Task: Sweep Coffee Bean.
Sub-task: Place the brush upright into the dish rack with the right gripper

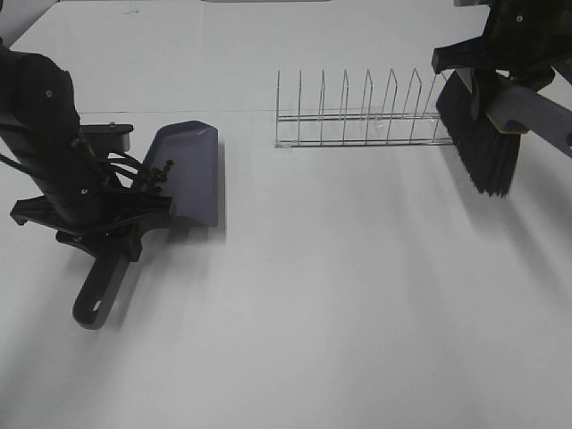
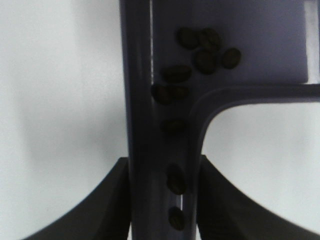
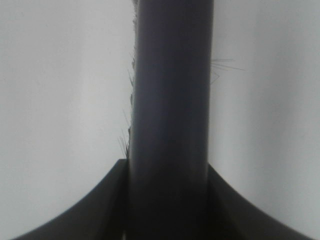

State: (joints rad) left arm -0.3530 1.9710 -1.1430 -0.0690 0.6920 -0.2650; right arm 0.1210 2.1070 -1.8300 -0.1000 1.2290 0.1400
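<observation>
The grey-purple dustpan (image 1: pixel 188 174) is at the left, held by its handle (image 1: pixel 100 290) in my left gripper (image 1: pixel 107 210), which is shut on it. Several dark coffee beans (image 1: pixel 159 172) lie at the back of the pan near the handle. In the left wrist view the beans (image 2: pixel 205 50) are in the pan and along the handle channel (image 2: pixel 175 180), between my fingers (image 2: pixel 112 200). My right gripper (image 1: pixel 500 67) is shut on the brush handle (image 3: pixel 170 100) and holds the black-bristled brush (image 1: pixel 483 143) above the table at the far right.
A wire dish rack (image 1: pixel 362 116) stands on the white table (image 1: pixel 357 295) at the back centre, just left of the brush.
</observation>
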